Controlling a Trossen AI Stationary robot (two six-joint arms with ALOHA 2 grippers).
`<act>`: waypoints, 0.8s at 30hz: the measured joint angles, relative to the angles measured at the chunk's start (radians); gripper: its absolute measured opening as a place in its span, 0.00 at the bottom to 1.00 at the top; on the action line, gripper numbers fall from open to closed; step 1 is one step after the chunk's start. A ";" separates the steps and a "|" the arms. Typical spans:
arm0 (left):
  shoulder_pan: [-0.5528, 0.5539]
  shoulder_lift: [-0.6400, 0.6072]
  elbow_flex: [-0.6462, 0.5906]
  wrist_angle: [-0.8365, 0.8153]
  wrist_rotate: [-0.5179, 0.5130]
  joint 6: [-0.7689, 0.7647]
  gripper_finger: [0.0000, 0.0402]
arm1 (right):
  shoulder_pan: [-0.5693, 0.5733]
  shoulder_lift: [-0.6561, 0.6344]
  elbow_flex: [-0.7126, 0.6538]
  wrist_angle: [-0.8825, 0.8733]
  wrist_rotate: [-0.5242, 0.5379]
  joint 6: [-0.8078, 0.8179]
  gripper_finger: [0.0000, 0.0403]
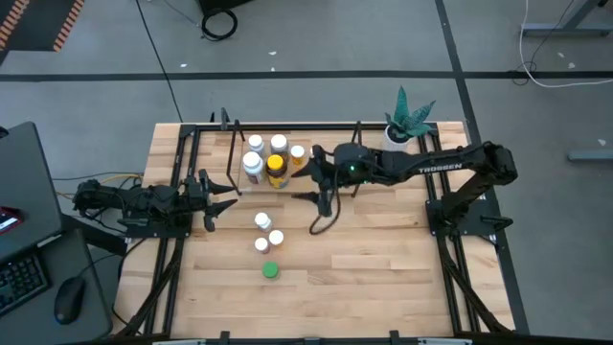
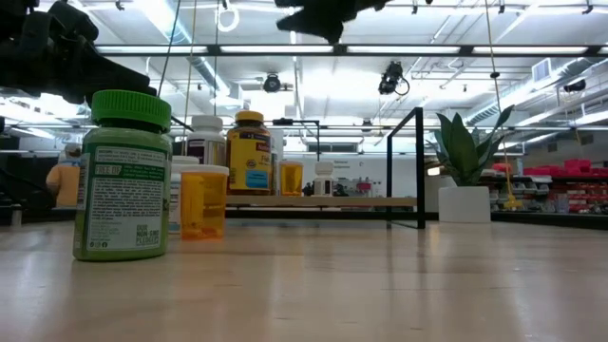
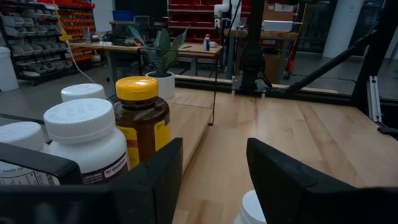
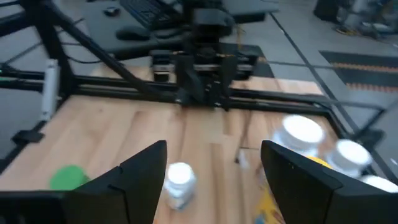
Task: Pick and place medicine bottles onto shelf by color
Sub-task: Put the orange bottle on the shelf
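Note:
The shelf [image 1: 236, 158] stands at the table's far side, a black rod frame on a wood base [image 2: 332, 201]. Several bottles stand on it: white-capped ones [image 1: 254, 144] and an amber one with a yellow cap [image 1: 276, 171] [image 3: 140, 118]. On the table in front of it stand three small white-capped bottles [image 1: 262, 221] and a green bottle [image 1: 271, 270] [image 2: 123, 180]. An orange bottle [image 2: 202, 201] also shows in the low view. My left gripper [image 1: 222, 196] [image 3: 214, 180] is open, left of the shelf. My right gripper [image 1: 316, 180] [image 4: 214, 180] is open, raised by the shelf's right part.
A white pot with a green plant [image 1: 407, 120] stands at the far right corner of the shelf area. Black arm rails [image 1: 445, 220] run along both table sides. Bare wood lies at the table's near and right parts [image 1: 383, 268]. A desk with keyboard and mouse [image 1: 67, 299] lies off the left edge.

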 joint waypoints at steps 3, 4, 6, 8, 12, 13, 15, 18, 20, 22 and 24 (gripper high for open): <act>0.000 0.000 0.000 0.000 0.000 -0.001 0.47 | 0.034 0.000 0.000 0.031 0.001 -0.005 0.66; 0.000 0.000 0.000 0.000 0.000 0.000 0.46 | 0.044 0.000 0.000 0.047 0.003 -0.005 0.66; 0.000 0.000 0.000 0.000 0.000 -0.001 0.46 | 0.063 0.003 0.000 0.067 0.006 -0.007 0.66; 0.000 0.000 0.000 0.000 0.000 0.000 0.45 | 0.082 0.019 0.001 0.097 0.006 -0.007 0.66; 0.000 0.000 0.000 0.003 0.000 -0.001 0.46 | 0.112 0.080 0.001 0.149 0.006 -0.007 0.66; 0.000 0.000 0.000 0.005 0.000 0.000 0.46 | 0.119 0.102 0.001 0.171 0.006 -0.007 0.66; 0.000 0.000 -0.001 0.000 0.000 -0.001 0.46 | 0.129 0.158 0.023 0.180 0.006 -0.007 0.66; 0.000 0.000 -0.001 0.001 0.001 0.000 0.47 | 0.146 0.250 0.109 0.127 0.007 -0.015 0.66; 0.000 0.000 -0.001 0.002 0.000 0.000 0.46 | 0.156 0.306 0.199 0.028 0.008 -0.041 0.66; 0.000 0.000 -0.001 0.001 0.001 0.000 0.45 | 0.162 0.365 0.305 -0.080 0.009 -0.076 0.66; 0.000 0.000 -0.001 0.001 0.000 0.000 0.45 | 0.165 0.420 0.411 -0.188 0.010 -0.110 0.66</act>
